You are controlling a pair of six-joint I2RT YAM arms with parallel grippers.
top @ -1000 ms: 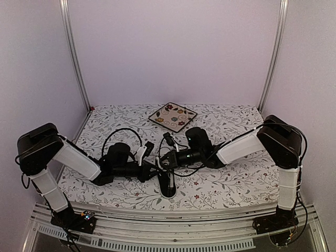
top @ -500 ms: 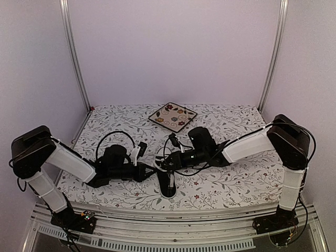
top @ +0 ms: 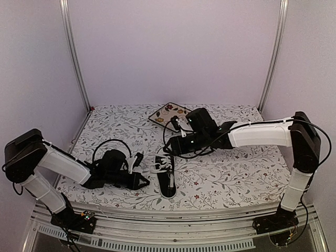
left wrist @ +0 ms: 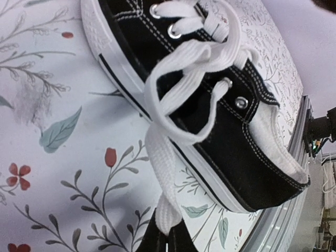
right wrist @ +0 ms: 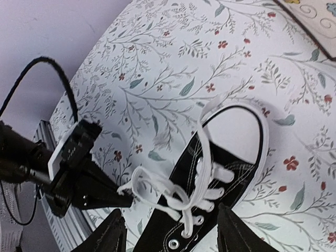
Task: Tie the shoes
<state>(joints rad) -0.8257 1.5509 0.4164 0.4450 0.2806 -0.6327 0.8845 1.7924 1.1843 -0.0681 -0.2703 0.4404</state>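
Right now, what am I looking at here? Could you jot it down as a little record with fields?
Shoe: one black sneaker, white laces, on the flowered table
Left gripper: shut on a lace end, lace stretched out sideways from the shoe
Right gripper: open, hovering over the sneaker, holding nothing
Laces: loose, no bow visible
Also there: floral plate at the back

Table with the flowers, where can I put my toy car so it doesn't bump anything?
Best spot: the bare table in front of the right arm, right of the sneaker. Also back left, beside the plate. The front middle is crowded: the left gripper pinches a lace there and the open right gripper hovers close.
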